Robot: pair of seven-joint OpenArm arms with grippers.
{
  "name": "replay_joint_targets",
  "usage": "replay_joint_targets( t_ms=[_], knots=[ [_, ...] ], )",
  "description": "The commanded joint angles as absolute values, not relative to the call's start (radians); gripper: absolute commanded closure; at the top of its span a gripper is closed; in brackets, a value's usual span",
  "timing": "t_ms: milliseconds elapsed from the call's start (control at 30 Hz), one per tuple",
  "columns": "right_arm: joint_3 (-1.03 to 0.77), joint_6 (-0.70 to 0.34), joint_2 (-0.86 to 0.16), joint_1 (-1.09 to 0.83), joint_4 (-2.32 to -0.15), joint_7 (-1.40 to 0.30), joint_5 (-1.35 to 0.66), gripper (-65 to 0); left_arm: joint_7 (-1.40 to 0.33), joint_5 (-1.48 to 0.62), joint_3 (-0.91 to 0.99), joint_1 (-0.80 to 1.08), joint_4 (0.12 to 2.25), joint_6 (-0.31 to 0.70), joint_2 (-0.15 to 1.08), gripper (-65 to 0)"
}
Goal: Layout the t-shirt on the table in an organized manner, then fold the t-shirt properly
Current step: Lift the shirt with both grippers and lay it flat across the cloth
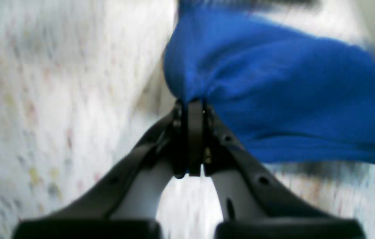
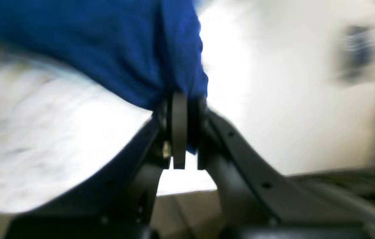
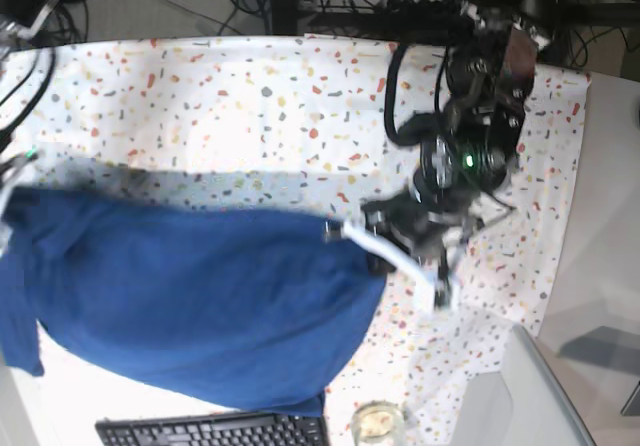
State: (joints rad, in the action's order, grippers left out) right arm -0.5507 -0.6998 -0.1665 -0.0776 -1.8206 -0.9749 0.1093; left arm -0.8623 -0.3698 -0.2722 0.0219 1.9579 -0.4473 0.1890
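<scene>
Nearest me, my left fingers (image 1: 192,109) were pinched fully together on a bunched edge of the t-shirt (image 1: 283,99), the blue cloth billowing away beyond and to one side of their tips. My right fingers (image 2: 182,103) were clamped the same way on another gathered edge, with the fabric sweeping off to the far side of them. Between the two grips the t-shirt (image 3: 200,296) hung stretched as one wide sheet, lifted above the counter (image 3: 250,106) rather than lying on it, with its shadow falling on the speckled cloth beyond. I judged this to be the laying-out step, folding not yet begun. The next move, as I saw it, called for lowering both holds together, keeping the cloth taut so it settled flat and square. My left arm (image 3: 470,156) reached in bent over the counter, wrist angled toward the cloth; my right arm sat almost out of the base view. Farther off lay a keyboard (image 3: 210,431).
</scene>
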Motion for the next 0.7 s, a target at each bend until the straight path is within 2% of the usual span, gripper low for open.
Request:
replay_joint_targets(
  t_ms=[0, 100, 300, 433, 667],
  knots=[
    [-0.556, -0.698, -0.154, -0.087, -1.801, -0.926, 0.104, 0.0, -0.835, -0.335, -0.268, 0.044, 1.977, -0.45, 0.196, 0.0],
    [-0.559, -0.698, -0.096, -0.151, -1.672, -0.843, 0.104, 0.0, -0.835, -0.228, -0.272, 0.15, 1.962, -0.45, 0.196, 0.0],
    [-0.636, -0.698, -0.053, -0.213, -1.544, -0.765, 0.104, 0.0, -0.835, -0.074, -0.271, 0.288, 1.942, -0.447, 0.199, 0.0],
    [-0.679, -0.698, -0.061, -0.231, -1.529, -0.748, 0.104, 0.0, -0.835, -0.022, -0.269, 0.338, 1.942, -0.447, 0.199, 0.0],
    [-0.685, -0.698, -0.147, -0.234, -1.494, -0.75, 0.104, 0.0, -0.839, -0.005, -0.269, 0.355, 1.945, -0.447, 0.199, 0.0]
  ],
)
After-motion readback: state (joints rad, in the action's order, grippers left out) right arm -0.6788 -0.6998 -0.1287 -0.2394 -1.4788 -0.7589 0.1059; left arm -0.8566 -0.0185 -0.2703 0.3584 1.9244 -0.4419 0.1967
